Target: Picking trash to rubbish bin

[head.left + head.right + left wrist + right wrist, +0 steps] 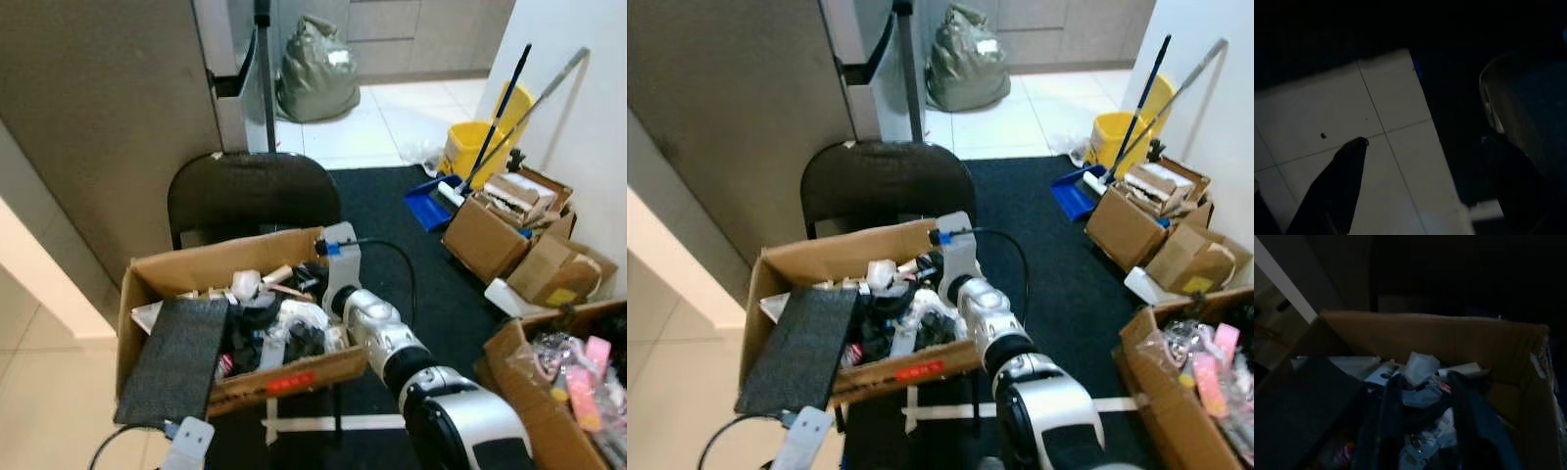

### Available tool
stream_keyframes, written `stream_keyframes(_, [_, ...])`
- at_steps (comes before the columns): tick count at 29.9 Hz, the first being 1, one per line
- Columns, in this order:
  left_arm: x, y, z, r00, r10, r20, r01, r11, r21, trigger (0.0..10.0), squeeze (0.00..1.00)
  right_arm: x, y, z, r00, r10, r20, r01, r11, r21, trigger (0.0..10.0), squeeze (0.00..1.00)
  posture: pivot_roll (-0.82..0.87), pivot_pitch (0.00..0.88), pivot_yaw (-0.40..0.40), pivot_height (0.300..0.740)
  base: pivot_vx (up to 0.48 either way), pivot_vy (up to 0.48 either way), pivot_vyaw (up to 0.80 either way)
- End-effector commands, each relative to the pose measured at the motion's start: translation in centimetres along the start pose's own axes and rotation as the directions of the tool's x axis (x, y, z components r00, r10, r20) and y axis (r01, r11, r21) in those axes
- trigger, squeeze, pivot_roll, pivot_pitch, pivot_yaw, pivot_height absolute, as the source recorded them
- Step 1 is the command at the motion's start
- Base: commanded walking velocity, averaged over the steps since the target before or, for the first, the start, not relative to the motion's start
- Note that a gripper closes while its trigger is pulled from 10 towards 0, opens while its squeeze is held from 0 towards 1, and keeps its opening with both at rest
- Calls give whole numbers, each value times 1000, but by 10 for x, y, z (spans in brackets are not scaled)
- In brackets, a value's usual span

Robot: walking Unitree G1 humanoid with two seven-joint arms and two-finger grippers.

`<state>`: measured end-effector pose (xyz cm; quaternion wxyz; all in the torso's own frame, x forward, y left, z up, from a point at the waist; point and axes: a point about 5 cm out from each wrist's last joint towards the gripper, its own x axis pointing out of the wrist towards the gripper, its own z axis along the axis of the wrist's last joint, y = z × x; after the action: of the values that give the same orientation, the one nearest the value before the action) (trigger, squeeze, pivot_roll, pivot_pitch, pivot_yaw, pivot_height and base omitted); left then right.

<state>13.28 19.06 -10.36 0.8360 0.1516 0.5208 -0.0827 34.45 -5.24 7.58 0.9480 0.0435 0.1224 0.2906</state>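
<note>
From the head, the right claw (312, 284) dips inside the open brown cardboard box of mixed trash (176, 269), near its far wall. Its wrist camera shows fingers (1388, 416) spread narrowly among crumpled white paper (1419, 367). The left claw (1425, 161) hangs wide above pale floor tiles (1396, 147).

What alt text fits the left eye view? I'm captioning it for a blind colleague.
The robot's right arm reaches into an open cardboard box of mixed trash resting on a black chair, its right gripper down among the clutter. Behind lie a dark rug, a yellow mop bucket and more boxes.
</note>
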Motion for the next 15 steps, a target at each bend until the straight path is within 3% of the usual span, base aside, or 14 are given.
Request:
stream_keyframes(1, [-2,-9,-17,998,-29,-59,29,1000,-4,10000,0,-1,2,-6,1000,9,-24,-9,1000,-5,10000,1000,-5,26,39,740,0,0,0])
stream_keyframes(7, [-3,-11,-20,997,-25,-72,25,1000,-3,10000,0,-1,4,-4,997,75,-15,-74,997,20,10000,1000,-4,22,34,740,0,0,0])
stream_keyframes(10, [-3,-11,-20,997,-19,-75,19,1000,-4,10000,0,-1,10,-6,983,182,-17,-180,980,83,10000,1000,-6,20,35,740,0,0,0])
stream_keyframes(11, [-3,-11,-19,997,-18,-73,18,1000,-7,10000,0,-2,13,-7,975,222,-20,-219,971,93,10000,255,-6,20,35,740,0,0,0])
stream_keyframes(12, [-3,-11,-19,997,-18,-73,18,1000,-10,10000,0,-3,14,-8,967,252,-22,-249,964,96,10000,0,-8,22,38,740,0,0,0])
stream_keyframes(15, [-2,-11,-19,997,-17,-73,16,1000,-11,10000,0,-5,17,-11,952,306,-23,-302,948,102,10000,0,-8,22,38,740,0,0,0])
